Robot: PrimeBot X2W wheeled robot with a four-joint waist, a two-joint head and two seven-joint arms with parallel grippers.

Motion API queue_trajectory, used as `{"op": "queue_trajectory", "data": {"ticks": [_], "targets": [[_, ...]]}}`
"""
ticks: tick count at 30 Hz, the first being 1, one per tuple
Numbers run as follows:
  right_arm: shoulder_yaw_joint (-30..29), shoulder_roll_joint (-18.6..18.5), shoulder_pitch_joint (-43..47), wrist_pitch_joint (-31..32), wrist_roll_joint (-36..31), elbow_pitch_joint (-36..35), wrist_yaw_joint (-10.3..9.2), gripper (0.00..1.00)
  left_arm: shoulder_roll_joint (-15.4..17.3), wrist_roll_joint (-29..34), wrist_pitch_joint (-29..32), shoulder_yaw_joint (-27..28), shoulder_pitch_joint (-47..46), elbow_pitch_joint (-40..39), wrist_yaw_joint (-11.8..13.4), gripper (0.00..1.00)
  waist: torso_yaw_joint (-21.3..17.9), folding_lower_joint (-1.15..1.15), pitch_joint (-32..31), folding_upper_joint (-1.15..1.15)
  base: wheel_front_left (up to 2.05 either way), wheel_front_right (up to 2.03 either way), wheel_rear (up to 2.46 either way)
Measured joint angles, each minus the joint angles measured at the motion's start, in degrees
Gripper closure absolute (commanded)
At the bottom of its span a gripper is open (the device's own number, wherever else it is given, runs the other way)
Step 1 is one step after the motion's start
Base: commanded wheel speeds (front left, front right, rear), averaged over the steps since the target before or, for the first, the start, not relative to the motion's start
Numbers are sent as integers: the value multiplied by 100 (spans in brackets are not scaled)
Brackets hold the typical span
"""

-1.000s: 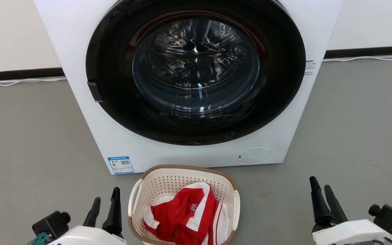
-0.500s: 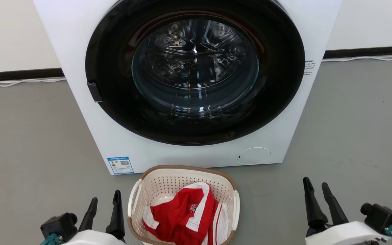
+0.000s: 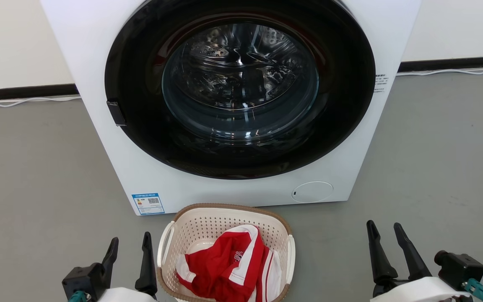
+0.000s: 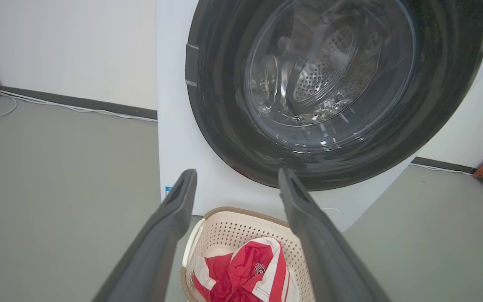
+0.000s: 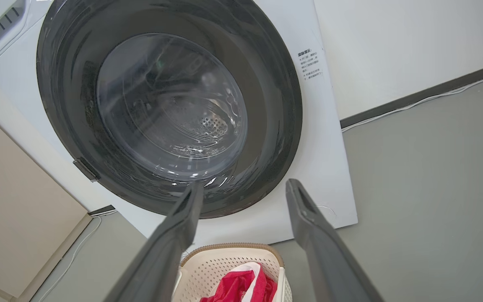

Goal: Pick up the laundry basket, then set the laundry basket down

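Laundry basket (image 3: 208, 226) w/ red-white garment (image 3: 220, 264) is set on floor (image 3: 36, 188) before washer (image 3: 224, 191); L jaws, R jaws are spread wide, nothing gripped.

A grey floor (image 3: 36, 167) meets a white wall (image 3: 15, 42) along a dark skirting (image 3: 23, 91), with a pale cable (image 3: 27, 100) trailing at its foot. A white washer (image 3: 224, 191) stands against the wall (its round dark door (image 3: 241, 84) shut), a beige panel (image 5: 15, 209) beside it.
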Motion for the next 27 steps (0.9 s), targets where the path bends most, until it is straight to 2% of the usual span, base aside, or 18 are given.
{"op": "queue_trajectory", "data": {"ticks": [13, 27], "targets": [[76, -10, 14, -233, -988, -47, 1, 0, 23, 864, -229, -107, 136, -178, 189, 0, -14, 0, 3, 0, 0, 0, 0], [166, -24, 33, -447, -2003, -138, 2, 0, -5, 1808, -472, -121, 263, -271, 224, 0, -38, 0, 26, 0, 0, 0, 0]]}}
